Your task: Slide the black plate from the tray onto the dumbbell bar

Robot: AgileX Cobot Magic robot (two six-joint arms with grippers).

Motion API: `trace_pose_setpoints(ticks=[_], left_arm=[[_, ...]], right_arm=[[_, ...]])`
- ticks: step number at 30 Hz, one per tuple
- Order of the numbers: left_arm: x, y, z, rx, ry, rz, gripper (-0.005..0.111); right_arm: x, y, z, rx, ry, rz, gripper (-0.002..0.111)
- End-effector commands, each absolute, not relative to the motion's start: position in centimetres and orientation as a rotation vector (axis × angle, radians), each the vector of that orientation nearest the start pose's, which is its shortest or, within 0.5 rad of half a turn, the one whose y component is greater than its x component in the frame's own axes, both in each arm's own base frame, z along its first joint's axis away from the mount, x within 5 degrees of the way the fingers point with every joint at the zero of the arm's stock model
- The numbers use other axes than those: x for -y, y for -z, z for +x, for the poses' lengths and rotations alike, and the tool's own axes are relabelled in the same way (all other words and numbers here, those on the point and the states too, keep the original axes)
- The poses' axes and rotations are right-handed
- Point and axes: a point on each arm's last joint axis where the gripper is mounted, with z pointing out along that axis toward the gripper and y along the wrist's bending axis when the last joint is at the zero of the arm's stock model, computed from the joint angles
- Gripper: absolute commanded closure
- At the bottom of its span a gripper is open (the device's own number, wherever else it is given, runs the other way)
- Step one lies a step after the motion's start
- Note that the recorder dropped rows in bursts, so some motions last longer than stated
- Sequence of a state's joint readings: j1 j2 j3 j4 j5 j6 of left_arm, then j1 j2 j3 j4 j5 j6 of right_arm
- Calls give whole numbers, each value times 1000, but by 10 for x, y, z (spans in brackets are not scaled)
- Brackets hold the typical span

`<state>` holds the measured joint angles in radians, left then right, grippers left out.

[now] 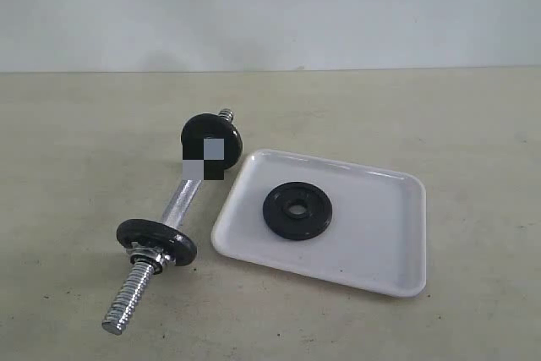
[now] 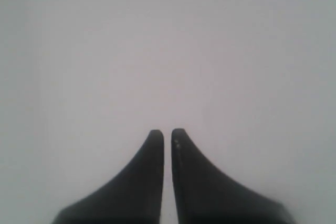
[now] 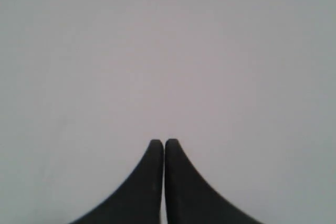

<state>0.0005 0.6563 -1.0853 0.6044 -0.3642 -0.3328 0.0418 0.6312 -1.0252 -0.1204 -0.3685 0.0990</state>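
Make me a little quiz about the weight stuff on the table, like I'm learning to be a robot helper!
1. True or false: the black plate lies flat inside the tray.
2. Where is the dumbbell bar? A) in the tray B) on the table beside the tray C) held in a gripper
3. Fill in: the left gripper and right gripper are both ____, holding nothing.
Key: 1 true; 2 B; 3 shut.

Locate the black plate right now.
Exterior view, near mid-frame: the plate lies flat in the tray, slightly left of the tray's middle, with the bar to the tray's left.
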Motion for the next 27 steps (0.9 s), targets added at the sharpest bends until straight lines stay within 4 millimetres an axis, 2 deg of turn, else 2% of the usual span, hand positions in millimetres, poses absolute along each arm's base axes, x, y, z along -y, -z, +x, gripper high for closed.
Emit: trace_pose_setpoints(ticks=[1,4,5,8,13,15,22,24,27], left_arm=[[22,-513,107,-1004,-31,313,102],[41,-491,130,-1172,102,536,102],[47,-481,141,-1253,230,556,102],[51,-443,171,-1408,340,576,102],[47,-403,183,-1534,344,522,102],[43,-381,187,-1623,374,419,102],[38,-337,188,-1763,393,311,102],[33,-320,188,-1812,352,259,102],[21,-298,189,-1859,170,223,102]], right_arm=[[-5,-494,114,-1139,19,-69,109],[-7,-463,149,-1443,34,-78,109],[-12,-450,162,-1562,33,-115,109],[-40,-421,184,-1782,-20,-290,109],[-65,-410,185,-1829,-64,-462,109],[-75,-409,183,-1829,-98,-511,109],[-89,-400,172,-1915,-164,-604,109],[-90,-394,169,-1970,-149,-662,109],[-90,-377,167,-2034,-139,-717,109]])
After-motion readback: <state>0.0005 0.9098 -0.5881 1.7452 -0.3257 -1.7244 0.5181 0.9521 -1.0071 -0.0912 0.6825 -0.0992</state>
